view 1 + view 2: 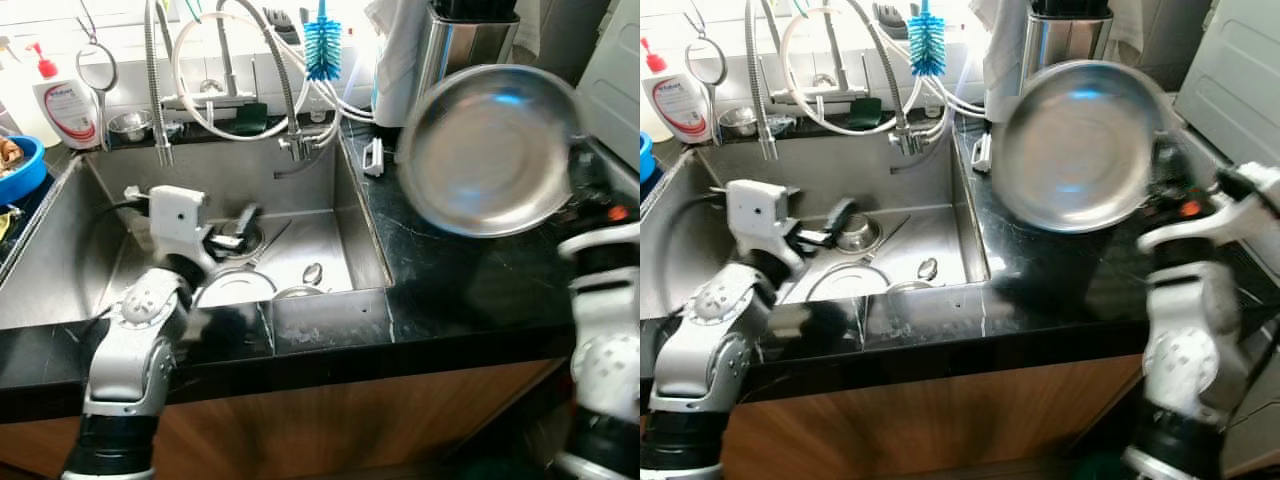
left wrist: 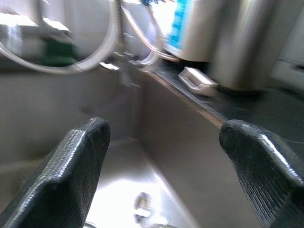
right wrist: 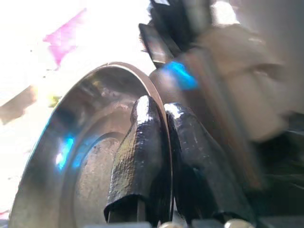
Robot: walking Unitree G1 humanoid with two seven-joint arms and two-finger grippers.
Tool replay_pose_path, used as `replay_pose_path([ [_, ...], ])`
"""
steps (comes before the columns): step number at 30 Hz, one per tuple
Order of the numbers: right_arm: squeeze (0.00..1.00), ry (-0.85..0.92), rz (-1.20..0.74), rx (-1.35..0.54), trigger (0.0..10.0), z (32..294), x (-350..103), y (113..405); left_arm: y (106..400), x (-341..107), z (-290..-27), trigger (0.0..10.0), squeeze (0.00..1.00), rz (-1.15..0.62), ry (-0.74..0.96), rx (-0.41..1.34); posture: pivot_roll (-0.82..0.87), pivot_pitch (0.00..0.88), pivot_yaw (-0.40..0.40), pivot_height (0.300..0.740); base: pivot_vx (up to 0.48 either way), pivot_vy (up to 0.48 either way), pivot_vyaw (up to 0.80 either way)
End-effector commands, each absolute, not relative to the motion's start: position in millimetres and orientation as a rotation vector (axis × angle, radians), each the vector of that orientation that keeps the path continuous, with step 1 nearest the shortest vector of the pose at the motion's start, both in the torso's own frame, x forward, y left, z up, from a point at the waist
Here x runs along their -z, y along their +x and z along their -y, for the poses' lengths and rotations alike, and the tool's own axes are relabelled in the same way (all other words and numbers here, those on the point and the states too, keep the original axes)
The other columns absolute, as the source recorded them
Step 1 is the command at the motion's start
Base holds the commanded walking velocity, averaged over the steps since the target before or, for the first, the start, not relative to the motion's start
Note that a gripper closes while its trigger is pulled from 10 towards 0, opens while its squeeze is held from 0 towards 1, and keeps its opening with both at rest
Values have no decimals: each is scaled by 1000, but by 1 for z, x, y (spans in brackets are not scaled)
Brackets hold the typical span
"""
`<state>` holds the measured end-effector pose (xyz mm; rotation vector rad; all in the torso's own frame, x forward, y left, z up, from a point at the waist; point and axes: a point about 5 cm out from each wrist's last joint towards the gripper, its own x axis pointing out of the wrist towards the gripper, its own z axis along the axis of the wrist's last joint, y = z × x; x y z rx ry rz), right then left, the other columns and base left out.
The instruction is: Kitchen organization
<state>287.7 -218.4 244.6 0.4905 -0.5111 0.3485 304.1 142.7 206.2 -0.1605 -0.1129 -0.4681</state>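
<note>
A round steel plate (image 1: 488, 148) hangs tilted above the black counter (image 1: 450, 270), its hollow face toward me. My right gripper (image 3: 164, 156) is shut on the plate's rim (image 3: 156, 95), one finger on each side. My left gripper (image 2: 161, 166) is open above the steel sink (image 1: 300, 190), higher than its rim, with nothing between its fingers. On the sink floor lie a white plate (image 1: 235, 287), a spoon (image 1: 312, 272) and a small steel bowl (image 1: 857, 233) by the drain.
Faucet hoses (image 1: 215, 70) and a blue bottle brush (image 1: 323, 45) stand behind the sink. A soap bottle (image 1: 62, 105) and a blue bowl (image 1: 20, 165) sit at the left. A steel canister (image 1: 460, 40) stands on the counter behind the held plate.
</note>
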Motion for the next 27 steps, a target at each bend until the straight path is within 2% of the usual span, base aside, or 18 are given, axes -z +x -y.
replay_pose_path([
  [1,0,475,542,-410,10000,213,-252,282,301,-211,-141,10000,0,114,-193,507,25,9,-5,740,0,0,0],
  [6,0,472,527,-445,10000,205,-246,280,300,-214,-140,10000,0,114,-257,520,32,2,-11,740,0,0,0],
  [14,0,412,453,-439,10000,197,-236,283,304,-230,-159,10000,0,150,-446,444,37,0,-15,740,0,0,0],
  [16,0,400,439,-432,10000,195,-234,284,304,-231,-160,10000,0,154,-456,443,37,0,-15,740,0,0,0],
  [20,0,340,354,-452,10000,181,-218,288,296,-225,-144,10000,0,117,-385,537,37,0,-14,740,0,0,0],
  [27,0,341,316,-451,10000,176,-215,291,294,-226,-140,10000,0,107,-369,566,38,0,-15,740,0,0,0],
])
